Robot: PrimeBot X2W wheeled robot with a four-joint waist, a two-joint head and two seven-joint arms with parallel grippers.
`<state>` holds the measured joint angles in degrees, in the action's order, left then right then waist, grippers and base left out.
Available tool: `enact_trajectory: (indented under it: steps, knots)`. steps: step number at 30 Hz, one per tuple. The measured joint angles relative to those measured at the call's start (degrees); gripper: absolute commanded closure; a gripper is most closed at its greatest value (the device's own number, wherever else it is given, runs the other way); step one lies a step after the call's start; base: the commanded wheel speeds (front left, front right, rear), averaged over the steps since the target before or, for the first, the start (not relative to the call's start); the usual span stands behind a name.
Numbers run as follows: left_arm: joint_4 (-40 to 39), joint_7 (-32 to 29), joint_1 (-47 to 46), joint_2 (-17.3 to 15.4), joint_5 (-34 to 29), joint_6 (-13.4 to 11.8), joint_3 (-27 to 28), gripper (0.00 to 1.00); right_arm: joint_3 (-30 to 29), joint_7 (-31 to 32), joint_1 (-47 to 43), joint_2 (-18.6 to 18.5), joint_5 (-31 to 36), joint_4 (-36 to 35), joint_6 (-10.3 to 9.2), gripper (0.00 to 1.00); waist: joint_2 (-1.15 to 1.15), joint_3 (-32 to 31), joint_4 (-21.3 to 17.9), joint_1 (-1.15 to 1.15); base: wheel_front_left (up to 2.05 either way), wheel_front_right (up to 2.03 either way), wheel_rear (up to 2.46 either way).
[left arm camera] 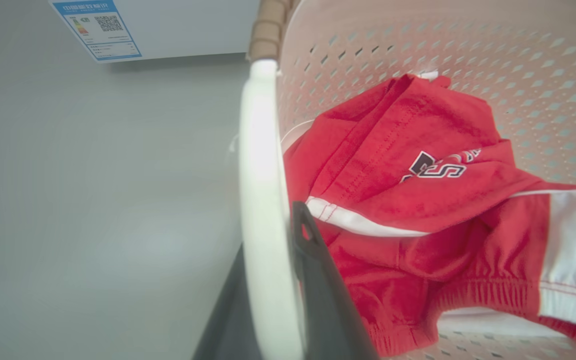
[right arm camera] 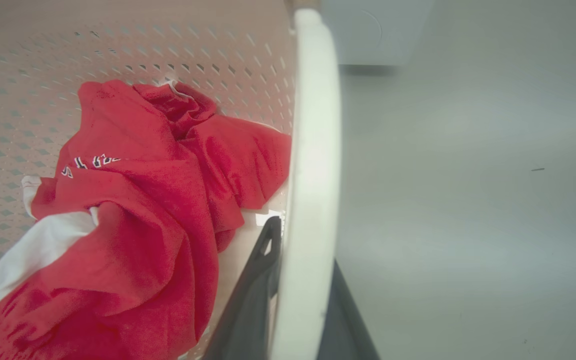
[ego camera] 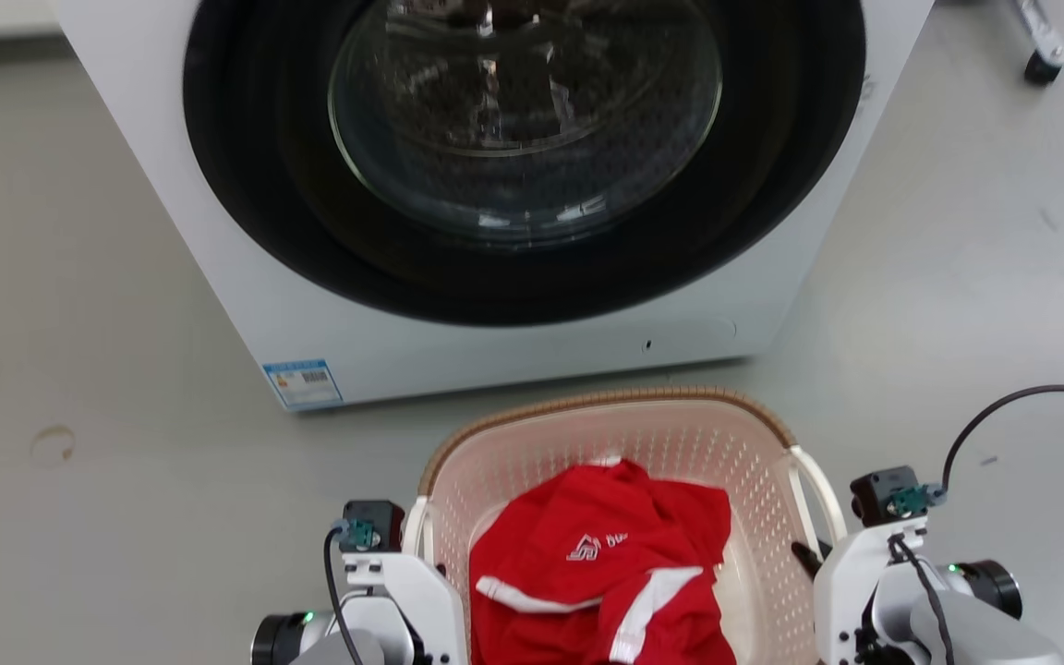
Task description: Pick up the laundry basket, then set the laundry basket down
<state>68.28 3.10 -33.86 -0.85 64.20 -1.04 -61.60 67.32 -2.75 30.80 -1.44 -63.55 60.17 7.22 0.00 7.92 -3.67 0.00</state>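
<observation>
The pale pink perforated laundry basket [ego camera: 680, 443] with its brown woven-look rim sits at the bottom centre of the head view, just in front of the washer. My left gripper [ego camera: 421, 554] is shut on its left white handle [left arm camera: 260, 175], which runs between the two dark fingers [left arm camera: 318, 270] in the left wrist view. My right gripper [ego camera: 818, 554] is shut on the right white handle [right arm camera: 315, 150], one dark finger [right arm camera: 255, 275] inside the basket and one outside. I cannot tell whether the basket rests on the floor or hangs above it.
A crumpled red garment [ego camera: 601, 573] with white stripes lies in the basket. The white front-loading washer [ego camera: 513, 185] with its dark round door stands right behind the basket. Grey floor [ego camera: 98, 369] spreads on both sides. A wheeled stand leg [ego camera: 1045, 51] shows at the top right.
</observation>
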Motion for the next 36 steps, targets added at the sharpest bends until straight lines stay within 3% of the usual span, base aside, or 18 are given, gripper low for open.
enact_trajectory:
  steps: [12,36]
  knots:
    - [2.5,-5.2,3.3,0.1,1.1,3.1,-1.3,1.00,2.9,5.4,-3.0,0.8,-2.6,0.0,0.00,1.00,0.00,-10.0,-0.3,0.00,0.00,0.00,0.00]
    - [3.7,-8.9,4.4,-0.4,2.3,3.9,-2.9,1.00,5.7,10.1,-4.4,0.1,-5.1,-3.7,-0.24,1.00,0.00,-12.4,-1.7,0.00,0.00,0.00,0.00]
